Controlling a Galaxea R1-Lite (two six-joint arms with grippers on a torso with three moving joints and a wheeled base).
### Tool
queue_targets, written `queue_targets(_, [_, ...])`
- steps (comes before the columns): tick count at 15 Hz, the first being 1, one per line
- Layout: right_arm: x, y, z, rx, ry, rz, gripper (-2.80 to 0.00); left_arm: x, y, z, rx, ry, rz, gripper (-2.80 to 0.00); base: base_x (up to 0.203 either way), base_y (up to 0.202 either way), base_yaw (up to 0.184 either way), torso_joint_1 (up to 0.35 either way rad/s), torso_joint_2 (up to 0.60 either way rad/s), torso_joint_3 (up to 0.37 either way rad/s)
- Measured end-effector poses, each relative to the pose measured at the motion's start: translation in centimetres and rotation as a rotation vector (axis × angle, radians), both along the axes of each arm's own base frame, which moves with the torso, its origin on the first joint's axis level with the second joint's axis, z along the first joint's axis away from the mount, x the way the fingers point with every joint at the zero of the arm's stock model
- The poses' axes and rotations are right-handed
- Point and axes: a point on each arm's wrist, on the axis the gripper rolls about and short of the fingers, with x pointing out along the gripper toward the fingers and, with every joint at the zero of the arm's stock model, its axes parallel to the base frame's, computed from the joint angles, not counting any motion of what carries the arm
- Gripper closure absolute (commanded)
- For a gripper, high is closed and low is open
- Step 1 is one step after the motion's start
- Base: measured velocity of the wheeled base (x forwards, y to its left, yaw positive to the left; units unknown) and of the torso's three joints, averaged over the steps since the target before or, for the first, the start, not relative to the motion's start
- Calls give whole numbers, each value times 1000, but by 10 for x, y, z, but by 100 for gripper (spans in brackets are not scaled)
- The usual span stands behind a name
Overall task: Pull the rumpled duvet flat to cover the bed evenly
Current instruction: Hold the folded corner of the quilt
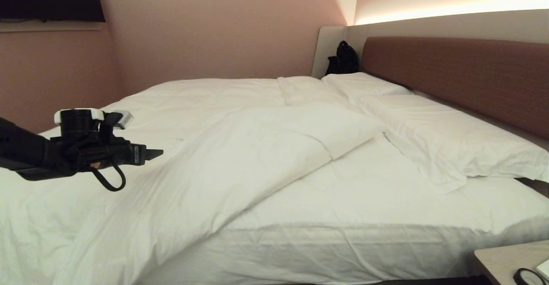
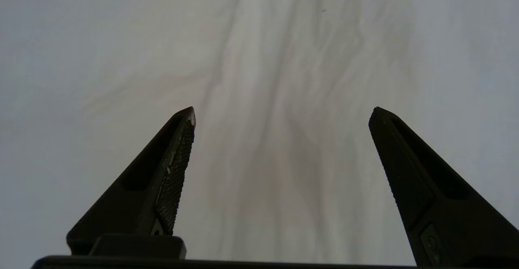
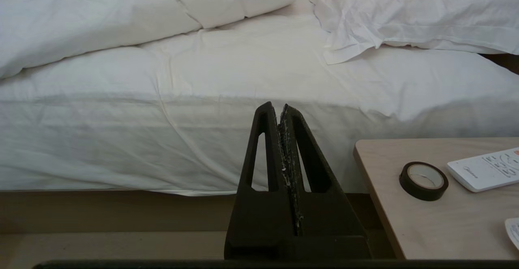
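The duvet [image 1: 240,147] lies across the bed [image 1: 343,242] on a slant: its upper edge runs diagonally from near the pillows [image 1: 429,134] down toward the bed's near side, and one corner is folded back on itself near the middle of the bed. Between that edge and the pillows a wide wedge of fitted sheet [image 1: 364,195] is bare. So the task looks only partly done: the far and foot-side part of the bed is covered, while the near head-side corner still has to be drawn up and the fold opened out.

The left pincer [image 1: 156,152] hovers over the duvet's near portion, its fingers spread wide and gripping nothing; in its wrist view only creased white cloth shows between them. The right pincer [image 3: 282,107] is parked low beside the bed's near side, pressed fully closed and empty, next to a tabletop [image 3: 389,216] that carries a tape roll [image 3: 423,175] and a remote [image 3: 484,168].
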Motion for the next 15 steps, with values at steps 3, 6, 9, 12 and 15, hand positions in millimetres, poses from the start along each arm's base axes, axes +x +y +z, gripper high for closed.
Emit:
queue_targets(3, [0, 0, 0, 0, 0, 0, 0, -1, 21, -10, 35, 7, -2, -280, 0, 0, 0, 0, 0, 0])
queue_targets(6, [0, 0, 0, 0, 0, 0, 0, 1, 24, -28, 90, 34, -42, -280, 0, 0, 0, 0, 0, 0])
queue_targets(9, [0, 0, 0, -1, 0, 0, 0, 0, 29, -38, 73, 47, -90, -280, 0, 0, 0, 0, 0, 0])
queue_targets(12, [0, 0, 0, -1, 0, 0, 0, 3, 33, -46, 78, 55, -81, -280, 0, 0, 0, 0, 0, 0])
queue_targets(15, [0, 0, 0, 0, 0, 0, 0, 5, 42, -50, 91, 57, -64, -280, 0, 0, 0, 0, 0, 0])
